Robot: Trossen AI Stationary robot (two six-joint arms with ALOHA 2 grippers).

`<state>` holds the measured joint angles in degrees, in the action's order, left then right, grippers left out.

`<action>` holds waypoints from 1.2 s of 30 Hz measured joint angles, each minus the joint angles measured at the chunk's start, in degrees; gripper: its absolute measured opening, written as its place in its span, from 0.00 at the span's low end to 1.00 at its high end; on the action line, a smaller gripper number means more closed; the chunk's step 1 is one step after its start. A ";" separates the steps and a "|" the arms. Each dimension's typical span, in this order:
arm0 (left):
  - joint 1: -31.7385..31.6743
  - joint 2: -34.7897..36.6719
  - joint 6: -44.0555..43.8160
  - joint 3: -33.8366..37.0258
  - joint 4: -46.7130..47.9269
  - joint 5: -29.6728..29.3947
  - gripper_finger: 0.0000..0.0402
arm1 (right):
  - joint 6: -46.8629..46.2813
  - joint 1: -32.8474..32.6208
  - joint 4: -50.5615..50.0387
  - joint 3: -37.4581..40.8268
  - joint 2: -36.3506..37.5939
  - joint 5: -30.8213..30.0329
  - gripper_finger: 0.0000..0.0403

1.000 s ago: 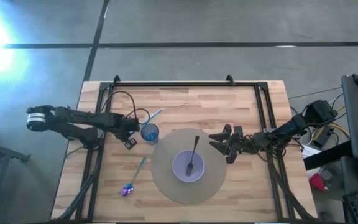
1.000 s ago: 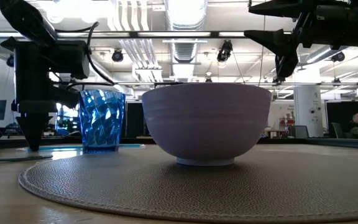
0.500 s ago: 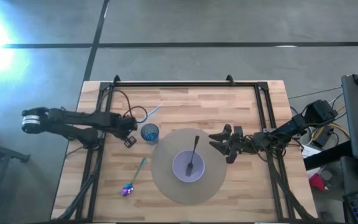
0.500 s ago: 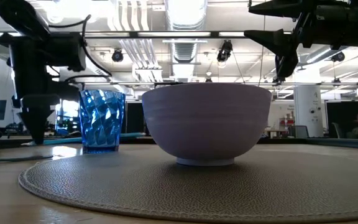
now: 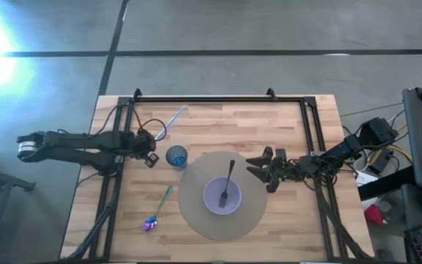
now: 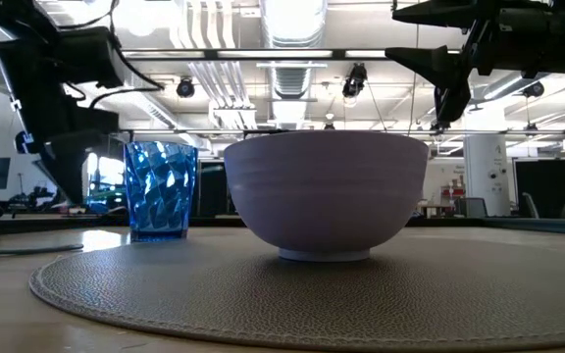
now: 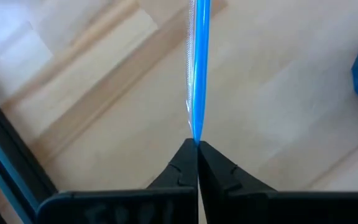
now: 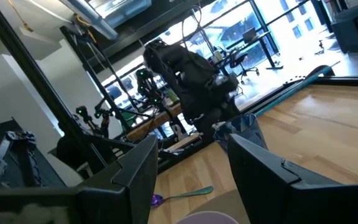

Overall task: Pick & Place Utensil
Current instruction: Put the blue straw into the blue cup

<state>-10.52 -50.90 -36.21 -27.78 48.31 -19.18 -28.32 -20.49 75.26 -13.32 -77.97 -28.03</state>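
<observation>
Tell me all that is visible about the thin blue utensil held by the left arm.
The blue utensil is a slim, straight, translucent light-blue handle that looks like plastic. Its working end cannot be told. The left gripper holds it by one end, jaws shut on it, and it points away from the gripper. In the high view it lies slanted over the wooden table, behind the blue cup and apart from it.

Your left gripper (image 5: pixel 152 157) sits at the worktop's (image 5: pixel 284 220) left side, fingers (image 7: pixel 185 168) pinched together; your right gripper (image 5: pixel 258 167), fingers apparently spread, hovers toward its right edge.
</observation>
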 joint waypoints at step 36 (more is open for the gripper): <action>10.05 4.00 17.82 -13.84 -22.18 -9.27 0.00 | 11.61 0.88 0.05 -3.59 -0.02 -0.45 0.47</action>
<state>-0.48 -46.89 -18.39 -41.63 26.13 -28.45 -16.70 -19.61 75.31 -16.91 -78.00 -28.48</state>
